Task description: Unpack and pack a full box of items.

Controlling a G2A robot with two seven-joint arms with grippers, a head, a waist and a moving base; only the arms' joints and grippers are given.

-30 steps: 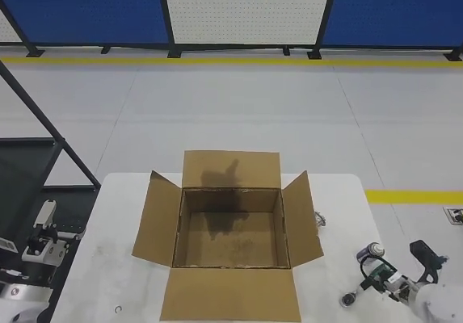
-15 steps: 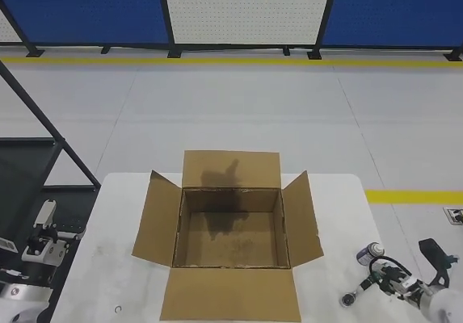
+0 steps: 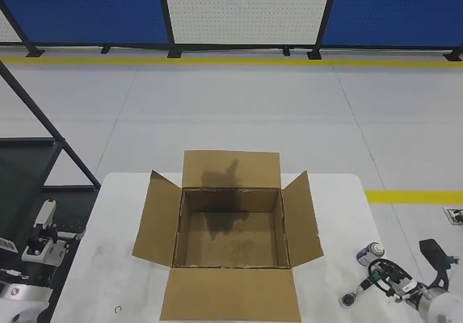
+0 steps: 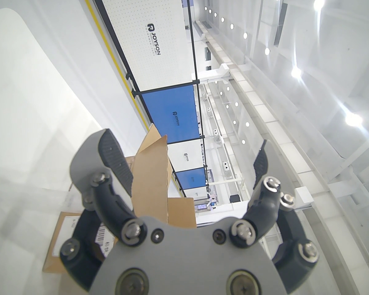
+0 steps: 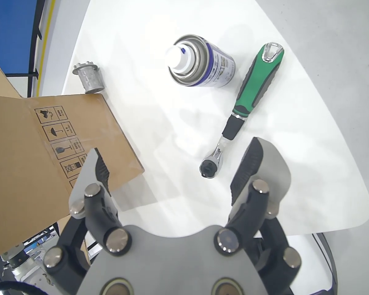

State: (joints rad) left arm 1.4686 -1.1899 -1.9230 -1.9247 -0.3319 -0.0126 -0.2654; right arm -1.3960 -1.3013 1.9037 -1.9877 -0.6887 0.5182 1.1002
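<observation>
The right gripper [image 5: 176, 151] hangs wide open and empty. The ratchet [image 5: 249, 102] lies just ahead, head nearest the jaws, handle running away beside the can [image 5: 200, 62]; this arm is nearer.

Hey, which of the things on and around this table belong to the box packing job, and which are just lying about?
Job: cardboard box, spray can, ratchet, metal fitting.
Lying about: black rack beside the table.

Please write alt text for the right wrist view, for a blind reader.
The right claw hangs open above a white table, where an upright spray can stands beside a green-handled ratchet lying flat. A small metal part stands near a cardboard box flap.
</observation>
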